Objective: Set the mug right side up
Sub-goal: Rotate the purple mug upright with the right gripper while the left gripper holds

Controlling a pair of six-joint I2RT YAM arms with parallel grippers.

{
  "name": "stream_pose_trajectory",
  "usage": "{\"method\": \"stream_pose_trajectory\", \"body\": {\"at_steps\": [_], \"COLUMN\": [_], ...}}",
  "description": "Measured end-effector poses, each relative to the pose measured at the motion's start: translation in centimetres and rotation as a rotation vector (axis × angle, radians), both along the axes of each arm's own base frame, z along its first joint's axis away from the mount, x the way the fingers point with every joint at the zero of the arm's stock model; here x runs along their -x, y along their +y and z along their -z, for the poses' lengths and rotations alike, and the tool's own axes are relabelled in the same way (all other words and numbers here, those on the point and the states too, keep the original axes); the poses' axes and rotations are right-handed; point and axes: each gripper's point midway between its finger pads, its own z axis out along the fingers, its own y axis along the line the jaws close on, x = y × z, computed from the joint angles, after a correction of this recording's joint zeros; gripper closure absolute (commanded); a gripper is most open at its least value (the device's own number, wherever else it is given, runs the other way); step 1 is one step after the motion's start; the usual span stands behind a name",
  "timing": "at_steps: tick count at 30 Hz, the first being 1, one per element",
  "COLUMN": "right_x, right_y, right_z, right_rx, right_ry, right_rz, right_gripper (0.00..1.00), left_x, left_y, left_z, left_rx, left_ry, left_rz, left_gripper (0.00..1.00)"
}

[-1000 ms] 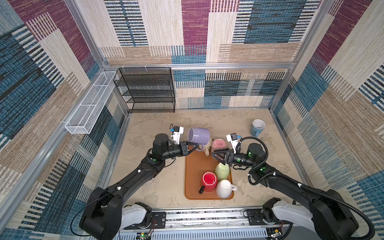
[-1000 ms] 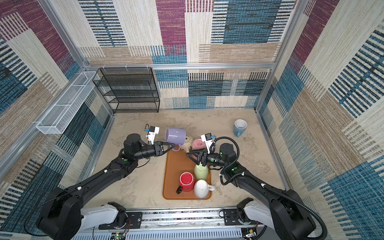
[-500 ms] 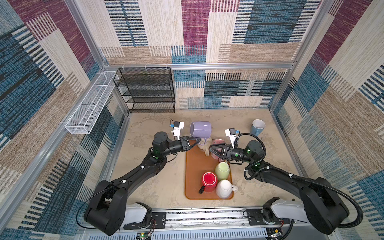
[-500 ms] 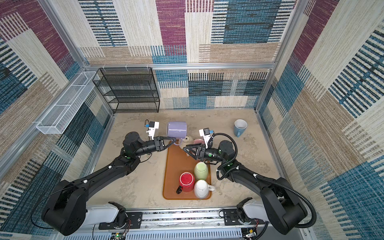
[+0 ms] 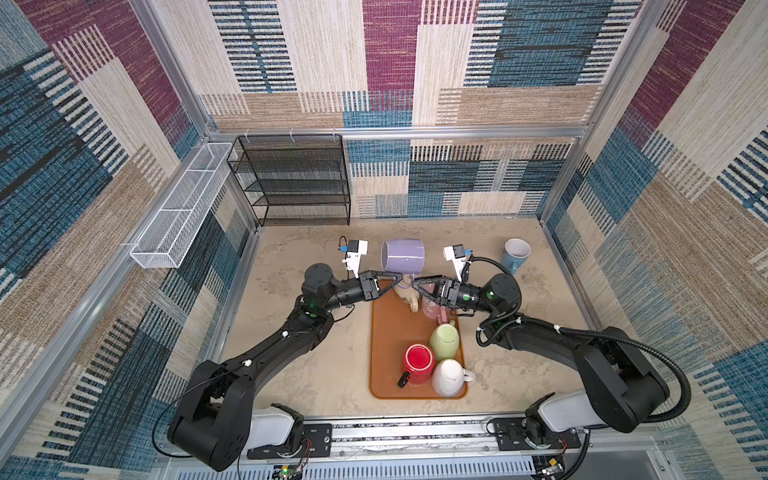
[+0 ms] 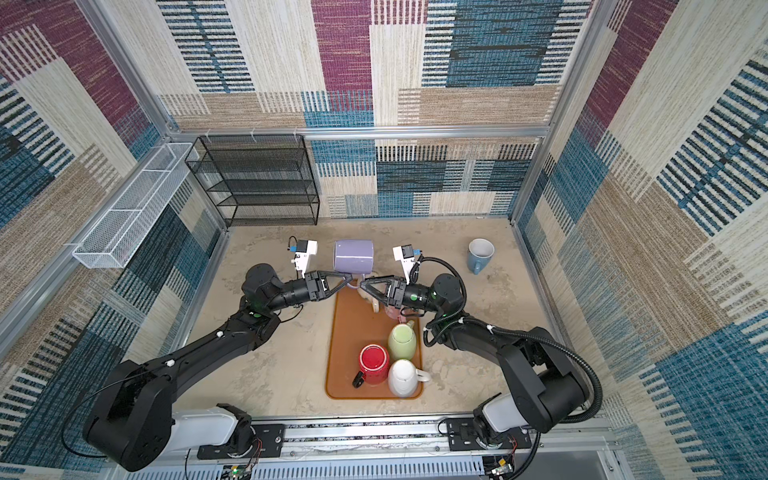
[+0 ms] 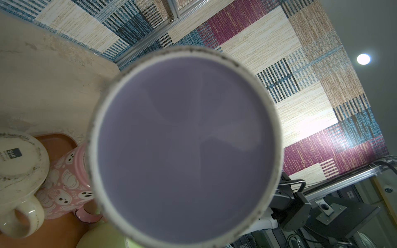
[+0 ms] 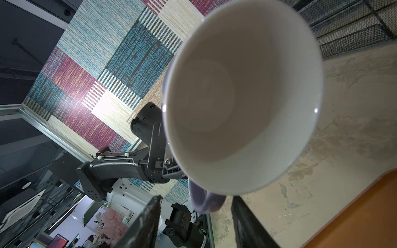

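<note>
**A:** Where the left gripper (image 5: pixel 397 277) comes to a point, what sits between the jaws?

**B:** Jaws pressed together on the handle (image 8: pixel 203 201) of the lavender ceramic mug (image 5: pixel 403 257). Mug is off the table, on its side in the air, handle down.

**A:** Facing?

**B:** Flat base (image 7: pixel 184 146) toward the left wrist camera, white interior (image 8: pixel 242 96) toward the right one.

**A:** Right gripper?

**B:** Right gripper (image 5: pixel 419 283) nearly tip to tip with the left, jaws apart. In the right wrist view its dark fingers (image 8: pixel 153 219) stand either side of the handle with a gap on both sides. No contact seen.

**A:** Underneath?

**B:** Far end of the orange-brown rectangular tray (image 5: pixel 382 332). Below the mug: cream glazed mug (image 7: pixel 19 163), upside down, touching a pink mug with white ghosts (image 7: pixel 66 178). Nearer the robot on the tray, bunched together: pale green mug (image 5: pixel 444 340), red mug (image 5: pixel 419 359), white mug (image 5: pixel 446 376).

**A:** Off the tray?

**B:** Blue mug with white inside (image 5: pixel 514 255), upright on the sandy tabletop (image 5: pixel 291 257), far right. Black wire shelf rack (image 5: pixel 299 183) at the back wall, white wire basket (image 5: pixel 178 216) on the left wall.
</note>
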Motion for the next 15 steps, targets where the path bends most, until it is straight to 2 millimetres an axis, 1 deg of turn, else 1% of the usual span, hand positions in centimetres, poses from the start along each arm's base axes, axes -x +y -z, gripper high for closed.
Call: {"method": "stream_pose_trajectory", "body": {"at_steps": [3, 8, 15], "right_x": [-0.29, -0.67, -0.81], "right_y": [0.25, 0.57, 0.86], "right_z": [-0.37, -0.19, -0.42], "right_rx": [-0.023, -0.049, -0.068], "right_ry": [0.009, 0.049, 0.086], "right_rz": [-0.015, -0.038, -0.068], "right_gripper": [0.49, 0.54, 0.63], "left_x": [0.08, 0.26, 0.33], "left_y": [0.02, -0.14, -0.64], "left_z": [-0.23, -0.29, -0.36], "left_rx": [0.004, 0.005, 0.01], "left_ry": [-0.009, -0.009, -0.022], "left_rz": [0.002, 0.009, 0.017], "left_gripper": [1.0, 1.0, 1.0]}}
